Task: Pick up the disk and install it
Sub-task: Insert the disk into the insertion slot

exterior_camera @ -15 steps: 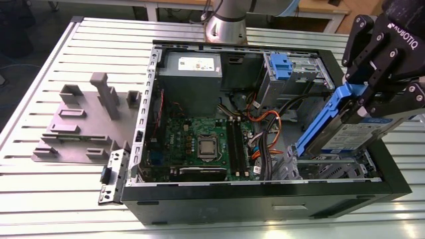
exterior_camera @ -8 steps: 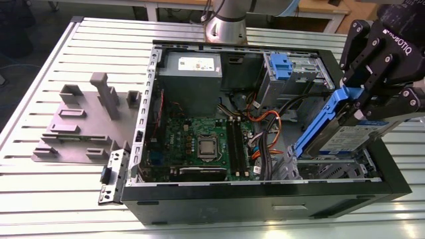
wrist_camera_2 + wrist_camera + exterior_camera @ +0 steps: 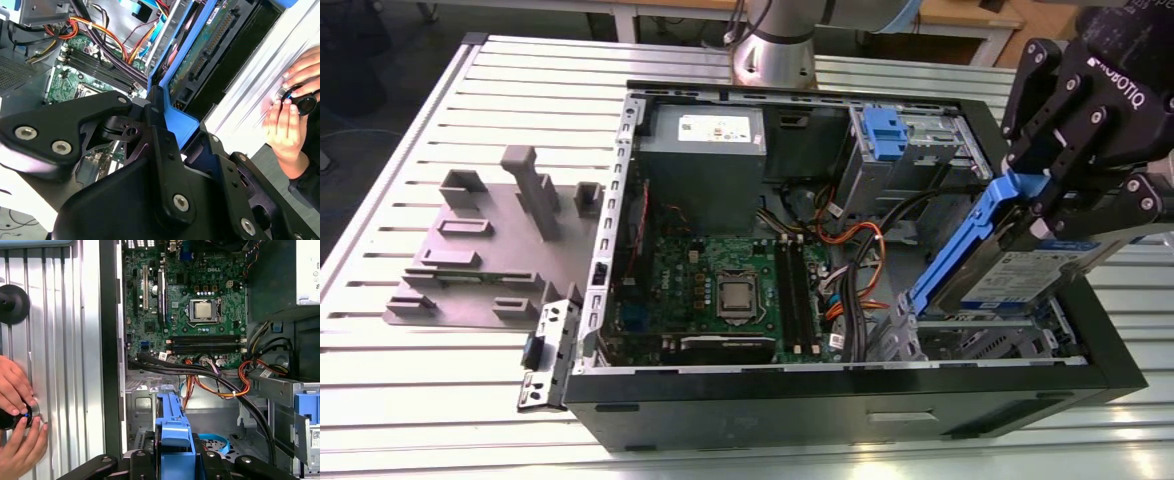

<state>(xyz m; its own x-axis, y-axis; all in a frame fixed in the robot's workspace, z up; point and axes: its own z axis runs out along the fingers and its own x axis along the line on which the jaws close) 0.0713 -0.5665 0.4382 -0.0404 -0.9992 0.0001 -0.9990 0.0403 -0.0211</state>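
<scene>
Disk (image 3: pixel 1021 278), grasped by the hand (image 3: pixel 1074 215), tilts steeply, its long axis seemingly pointing down into the case (image 3: pixel 854 398).

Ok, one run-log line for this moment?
grasp: gripper jaws shut on disk | disk: tilted, over open computer case | person's hand: on table beside case

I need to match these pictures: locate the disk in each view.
Exterior view: disk held tilted by the tool, at the exterior view's right.
Second wrist view: disk's green underside, beyond the tool.
First wrist view: disk's blue rail edge-on, before the motherboard.
Shared landmark: motherboard.
</scene>
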